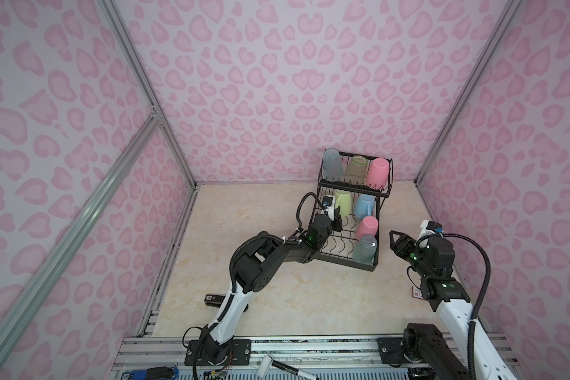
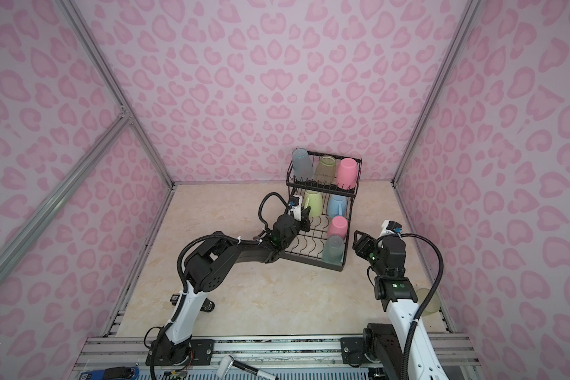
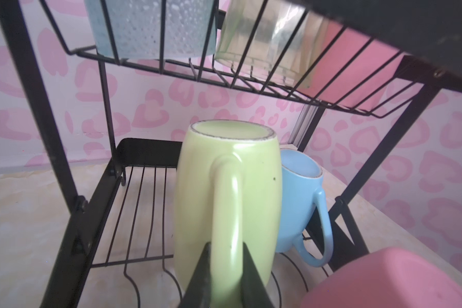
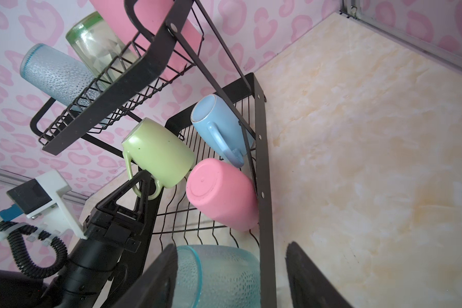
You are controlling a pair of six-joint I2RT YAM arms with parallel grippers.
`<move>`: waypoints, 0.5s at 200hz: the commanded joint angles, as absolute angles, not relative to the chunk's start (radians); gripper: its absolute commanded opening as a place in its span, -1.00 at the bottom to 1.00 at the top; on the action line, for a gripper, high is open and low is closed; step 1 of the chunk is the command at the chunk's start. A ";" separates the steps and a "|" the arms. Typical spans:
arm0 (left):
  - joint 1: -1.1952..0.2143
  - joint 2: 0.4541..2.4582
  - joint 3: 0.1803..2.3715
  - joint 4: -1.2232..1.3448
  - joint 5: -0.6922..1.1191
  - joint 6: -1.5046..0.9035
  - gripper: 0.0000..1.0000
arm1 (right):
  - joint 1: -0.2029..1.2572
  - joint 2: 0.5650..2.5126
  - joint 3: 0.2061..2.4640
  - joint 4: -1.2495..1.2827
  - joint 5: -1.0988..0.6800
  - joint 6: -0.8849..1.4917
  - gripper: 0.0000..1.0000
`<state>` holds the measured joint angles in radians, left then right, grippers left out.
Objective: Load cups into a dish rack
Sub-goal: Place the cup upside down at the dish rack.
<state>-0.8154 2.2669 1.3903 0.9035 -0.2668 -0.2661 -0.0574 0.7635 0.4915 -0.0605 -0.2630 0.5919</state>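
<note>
The black wire dish rack (image 1: 346,261) (image 2: 313,262) stands at the back of the table. Its upper basket holds a grey-blue tumbler (image 1: 332,164), a yellowish tumbler (image 1: 356,167) and a pink tumbler (image 1: 377,171). On the lower grid stand a pale green mug (image 1: 344,202) (image 3: 251,186) (image 4: 160,157), a light blue mug (image 1: 362,205) (image 3: 299,202), a pink tumbler (image 1: 366,227) (image 4: 222,194) and a teal tumbler (image 1: 364,250) (image 4: 219,274), all upside down. My left gripper (image 1: 336,220) (image 3: 226,244) is shut on the green mug's handle. My right gripper (image 1: 392,235) (image 4: 232,245) hangs open and empty just right of the rack.
A translucent yellowish cup (image 2: 426,302) lies on the table behind my right arm, near the right wall. A black stapler (image 1: 213,300) sits by the left arm's base. A small red-and-white card (image 1: 417,292) lies at the right, and a marker pen (image 1: 290,368) rests on the front rail.
</note>
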 commanded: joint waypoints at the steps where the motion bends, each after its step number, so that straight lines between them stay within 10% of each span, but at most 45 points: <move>1: -0.813 2.285 1.419 0.966 -0.288 -0.301 -0.93 | -0.057 0.757 0.477 -0.011 -0.273 0.607 0.29; 100: -0.811 2.300 1.460 0.820 -0.339 -0.531 -0.93 | -0.058 0.746 0.469 0.004 -0.288 0.617 0.28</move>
